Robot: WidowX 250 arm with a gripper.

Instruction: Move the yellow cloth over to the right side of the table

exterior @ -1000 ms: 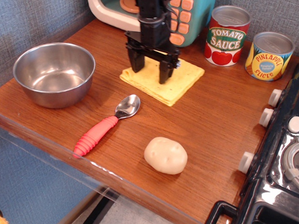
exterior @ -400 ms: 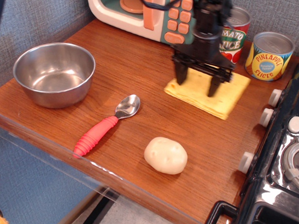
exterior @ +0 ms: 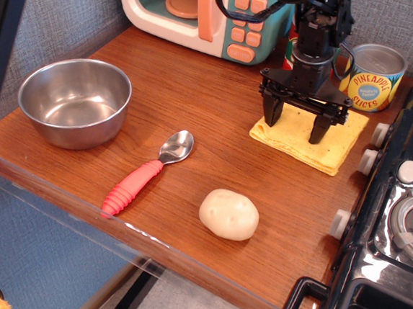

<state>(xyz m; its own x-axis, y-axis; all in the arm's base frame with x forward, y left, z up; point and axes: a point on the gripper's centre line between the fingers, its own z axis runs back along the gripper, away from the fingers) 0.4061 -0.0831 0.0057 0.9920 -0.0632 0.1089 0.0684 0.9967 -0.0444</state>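
The yellow cloth (exterior: 335, 146) lies flat on the brown table (exterior: 196, 103) at the far right, just left of the black stove and in front of the cans. My gripper (exterior: 294, 128) stands upright over the cloth with its jaws spread wide. Both fingertips (exterior: 271, 119) rest on or just above the cloth's left and middle parts; I cannot tell whether they touch it. Nothing is pinched between them.
A steel bowl (exterior: 73, 103) sits at the left. A red-handled spoon (exterior: 143, 174) and a cream potato (exterior: 229, 214) lie near the front. A pineapple can (exterior: 374, 77) and a toy microwave (exterior: 205, 10) stand at the back. The stove (exterior: 404, 215) borders the right edge.
The gripper and the yellow cloth have moved together to the right, from the table's middle back to beside the stove. The jaw spread looks the same throughout.
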